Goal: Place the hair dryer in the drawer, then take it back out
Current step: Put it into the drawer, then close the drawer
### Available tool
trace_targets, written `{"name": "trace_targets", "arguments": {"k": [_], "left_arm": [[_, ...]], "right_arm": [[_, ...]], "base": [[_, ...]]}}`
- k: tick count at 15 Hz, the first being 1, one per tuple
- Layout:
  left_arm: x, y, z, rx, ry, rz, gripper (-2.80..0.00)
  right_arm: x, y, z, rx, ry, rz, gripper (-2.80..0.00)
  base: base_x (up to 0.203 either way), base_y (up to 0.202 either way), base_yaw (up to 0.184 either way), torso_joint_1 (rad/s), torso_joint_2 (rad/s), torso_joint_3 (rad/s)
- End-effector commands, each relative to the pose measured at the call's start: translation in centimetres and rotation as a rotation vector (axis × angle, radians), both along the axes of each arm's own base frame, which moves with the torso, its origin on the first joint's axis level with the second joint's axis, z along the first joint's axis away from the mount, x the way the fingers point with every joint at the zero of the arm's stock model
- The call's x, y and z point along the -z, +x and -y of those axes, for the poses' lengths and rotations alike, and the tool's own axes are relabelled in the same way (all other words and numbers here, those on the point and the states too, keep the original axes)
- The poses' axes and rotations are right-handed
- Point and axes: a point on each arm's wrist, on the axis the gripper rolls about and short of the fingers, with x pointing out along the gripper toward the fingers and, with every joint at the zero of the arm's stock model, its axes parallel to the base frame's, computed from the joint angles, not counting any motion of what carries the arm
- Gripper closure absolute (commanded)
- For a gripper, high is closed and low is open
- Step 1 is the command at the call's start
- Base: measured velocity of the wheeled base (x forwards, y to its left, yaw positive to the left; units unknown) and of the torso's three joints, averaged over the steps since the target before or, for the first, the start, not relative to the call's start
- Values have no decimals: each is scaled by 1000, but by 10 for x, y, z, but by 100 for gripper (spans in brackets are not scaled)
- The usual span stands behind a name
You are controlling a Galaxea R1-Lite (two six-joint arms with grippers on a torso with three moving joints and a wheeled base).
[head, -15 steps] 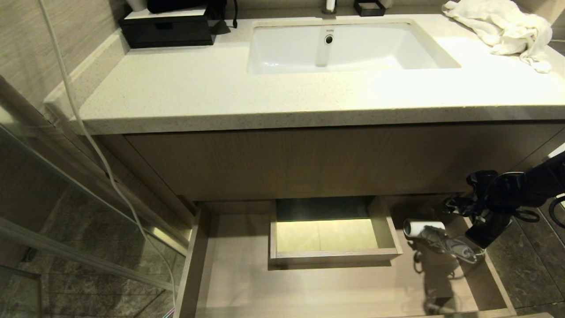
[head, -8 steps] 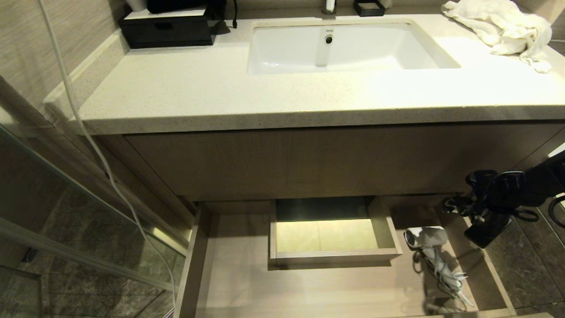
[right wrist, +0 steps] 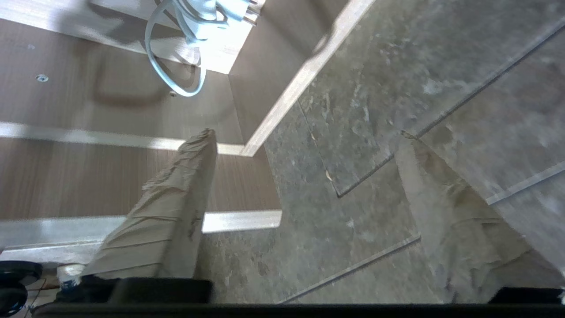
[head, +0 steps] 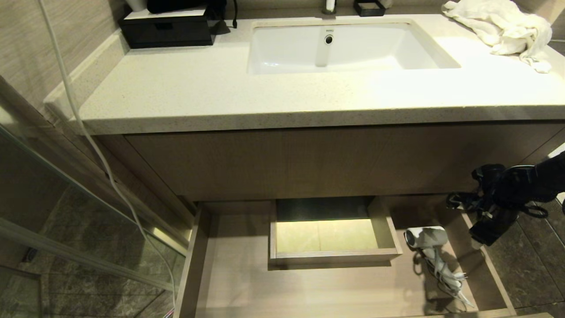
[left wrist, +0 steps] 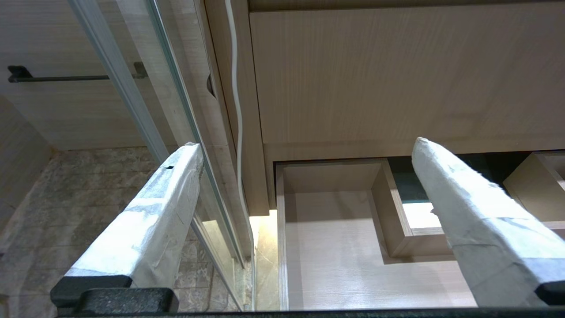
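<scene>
Currently the dryer (head: pixel 430 247) lies on the floor of the drawer (head: pixel 247 287), at its right end, and nothing grips it. Its barrel is on the far side with the dark mouth facing left; the handle and the wound cord (head: pixel 446 276) trail toward the near right corner, and the plug lies near the drawer's front. Right of it, above the drawer's right wall and the tile floor (head: pixel 534 265), the right gripper (right wrist: pixel 304 137) hangs with its fingers spread wide apart and empty, clear of the dryer. The left gripper (left wrist: pixel 309 145) is out at the left end of the drawer, fingers likewise wide apart, holding nothing. Farther in, a boxed notch (head: pixel 326 238) cuts into the drawer's rear wall at mid-width. Above stands the vanity panel (head: pixel 309 163), then the counter (head: pixel 198 92) with a sink (head: pixel 344 44), a black box (head: pixel 167 28) far left, a towel (head: pixel 499 26) far right.
</scene>
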Motion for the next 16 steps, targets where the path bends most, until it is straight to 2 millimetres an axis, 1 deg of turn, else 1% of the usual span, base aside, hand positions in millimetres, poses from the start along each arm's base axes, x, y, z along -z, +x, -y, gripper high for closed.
{"name": "trace_targets", "arguments": {"k": [1, 5, 8, 9, 12, 16], "left_arm": [[11, 4, 0, 0, 0, -38, -280], [11, 4, 0, 0, 0, -38, -280], [11, 4, 0, 0, 0, -38, -280], [11, 4, 0, 0, 0, -38, -280], [11, 4, 0, 0, 0, -38, -280], [11, 4, 0, 0, 0, -38, -280]], "right_arm": [[-20, -9, -3, -7, -8, 28, -280], [-41, -23, -13, -48, 39, 58, -280], [-49, -35, -18, -52, 46, 40, -280], [-51, -37, -19, -54, 51, 41, 0], [-70, -48, -29, -83, 48, 76, 0], [-90, -72, -40, -98, 39, 103, 0]], "base": [[0, 0, 0, 0, 0, 0], [0, 0, 0, 0, 0, 0], [0, 0, 0, 0, 0, 0], [0, 0, 0, 0, 0, 0], [0, 0, 0, 0, 0, 0], [0, 0, 0, 0, 0, 0]]}}
